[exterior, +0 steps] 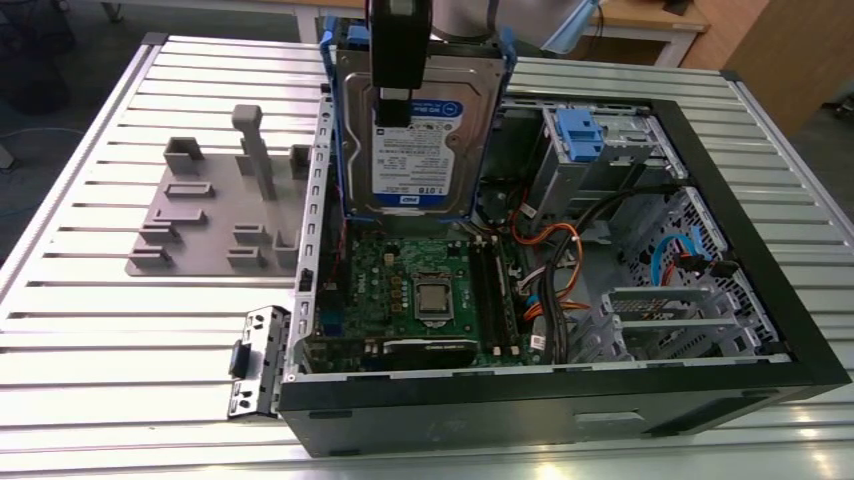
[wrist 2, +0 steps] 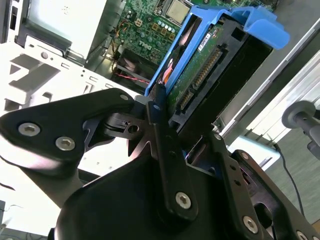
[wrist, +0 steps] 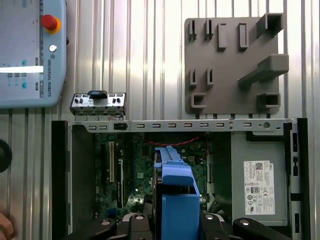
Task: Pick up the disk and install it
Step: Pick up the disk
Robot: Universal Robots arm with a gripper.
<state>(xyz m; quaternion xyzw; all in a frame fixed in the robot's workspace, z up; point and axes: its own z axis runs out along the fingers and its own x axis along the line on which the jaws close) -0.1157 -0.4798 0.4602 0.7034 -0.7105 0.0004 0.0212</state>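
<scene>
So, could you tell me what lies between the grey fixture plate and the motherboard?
The computer case's slotted metal rim, seen in the first wrist view.

The gripper (exterior: 395, 100) holds the disk (exterior: 420, 150) upright, jaws clamped, above the open computer case (exterior: 561, 400).

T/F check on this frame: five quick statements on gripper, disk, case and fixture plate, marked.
1. The gripper is shut on the disk. True.
2. The disk lies flat on the grey fixture plate. False: it is held upright over the open case, apart from the plate.
3. The case's side is off, with the motherboard exposed. True.
4. The disk's side rails are red. False: they are blue.
5. The fixture plate lies on the table, outside the case, at the exterior view's left. True.
</scene>
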